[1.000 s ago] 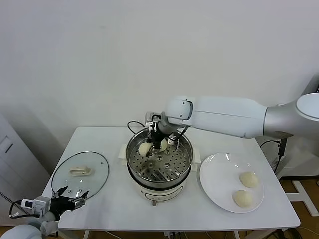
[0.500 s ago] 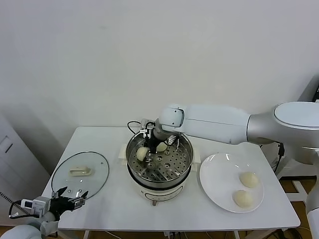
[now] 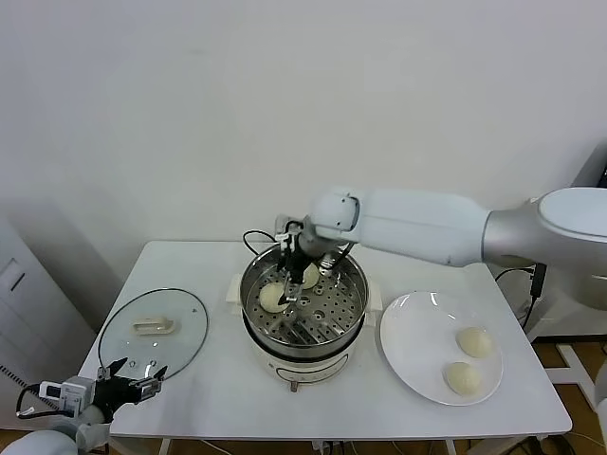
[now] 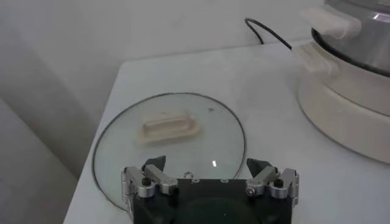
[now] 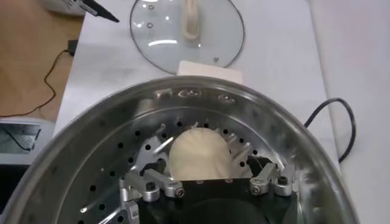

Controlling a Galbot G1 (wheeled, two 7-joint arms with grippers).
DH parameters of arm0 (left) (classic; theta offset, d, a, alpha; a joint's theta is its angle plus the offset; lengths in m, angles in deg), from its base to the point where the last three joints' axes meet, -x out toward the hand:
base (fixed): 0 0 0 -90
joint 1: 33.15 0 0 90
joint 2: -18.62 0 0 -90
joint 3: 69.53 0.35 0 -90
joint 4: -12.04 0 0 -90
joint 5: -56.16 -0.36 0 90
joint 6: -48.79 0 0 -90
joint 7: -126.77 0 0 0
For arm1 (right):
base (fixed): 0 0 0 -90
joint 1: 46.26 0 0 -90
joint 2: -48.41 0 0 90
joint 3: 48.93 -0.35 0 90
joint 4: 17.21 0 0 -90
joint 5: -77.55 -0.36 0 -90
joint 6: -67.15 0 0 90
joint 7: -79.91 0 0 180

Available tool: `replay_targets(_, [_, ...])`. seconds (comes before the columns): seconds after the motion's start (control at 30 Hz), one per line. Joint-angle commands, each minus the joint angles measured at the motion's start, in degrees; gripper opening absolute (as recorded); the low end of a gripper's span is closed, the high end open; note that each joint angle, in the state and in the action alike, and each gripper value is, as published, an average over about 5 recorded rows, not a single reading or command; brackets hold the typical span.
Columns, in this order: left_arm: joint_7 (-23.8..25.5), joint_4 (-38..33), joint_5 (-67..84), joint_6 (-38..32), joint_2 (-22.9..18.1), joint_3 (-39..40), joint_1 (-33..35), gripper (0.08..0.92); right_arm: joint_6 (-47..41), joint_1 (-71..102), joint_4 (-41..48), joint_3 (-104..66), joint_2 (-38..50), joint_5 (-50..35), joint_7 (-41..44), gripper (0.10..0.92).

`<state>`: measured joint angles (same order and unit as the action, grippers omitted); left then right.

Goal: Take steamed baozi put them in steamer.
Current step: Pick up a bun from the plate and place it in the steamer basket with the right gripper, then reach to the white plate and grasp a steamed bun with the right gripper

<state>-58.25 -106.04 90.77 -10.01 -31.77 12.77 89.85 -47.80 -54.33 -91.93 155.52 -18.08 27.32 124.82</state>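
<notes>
So the right gripper (image 3: pixel 293 276) is down inside the steamer (image 3: pixel 353 305), up by the far rim, and its jaws are spread wide with nothing pinched between them. In the right wrist view you can see both fingertips (image 5: pixel 159 181) splayed out to either side, and one baozi (image 5: pixel 200 156) sitting on the perforated tray just ahead of them, loose, not squeezed. From the head camera that bun (image 3: pixel 272 296) lies on the tray floor just in front of and below the claw, toward the robot's left side of the pot. There's a second baozi (image 3: pixel 309 276) right beside the claw on its other side, tucked against the back wall and partly hidden by the wrist.

The other two baozi are well away from that claw, out to the robot's right on the white plate (image 3: pixel 408 322): one (image 3: pixel 473 341) nearer the far side of the plate, one (image 3: pixel 462 377) nearer the front edge. They sit close together but not touching.

The left gripper (image 3: pixel 126 370) is parked way off by the front left corner of the table (image 3: pixel 213 379), jaws also standing wide and holding nothing. The glass lid (image 3: pixel 119 343) lies flat on the table just ahead of it, white handle (image 4: pixel 168 127) up. In its wrist view the lid fills the space past the fingertips, and the steamer's white base (image 4: pixel 341 109) and black cord (image 4: pixel 268 31) show further off to one side.
</notes>
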Motion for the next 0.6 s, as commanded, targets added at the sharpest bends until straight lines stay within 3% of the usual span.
replay_targets(0.03, [0.03, -0.12, 0.05, -0.04, 0.12, -0.05, 0.03, 0.823, 4.33, -10.6, -3.51, 3.82, 10.1, 2.76, 11.31, 0.823])
replay_targets(0.27, [0.06, -0.21, 0.07, -0.02, 0.37, -0.17, -0.12, 0.823, 12.14, -16.93, -7.42, 11.0, 23.63, 12.75, 19.9, 0.823])
replay_targets(0.6, [0.03, -0.42, 0.14, 0.0, 0.15, -0.37, -0.27, 0.823, 17.72, -12.68, -8.33, 13.46, 35.72, 24.09, 19.89, 0.823])
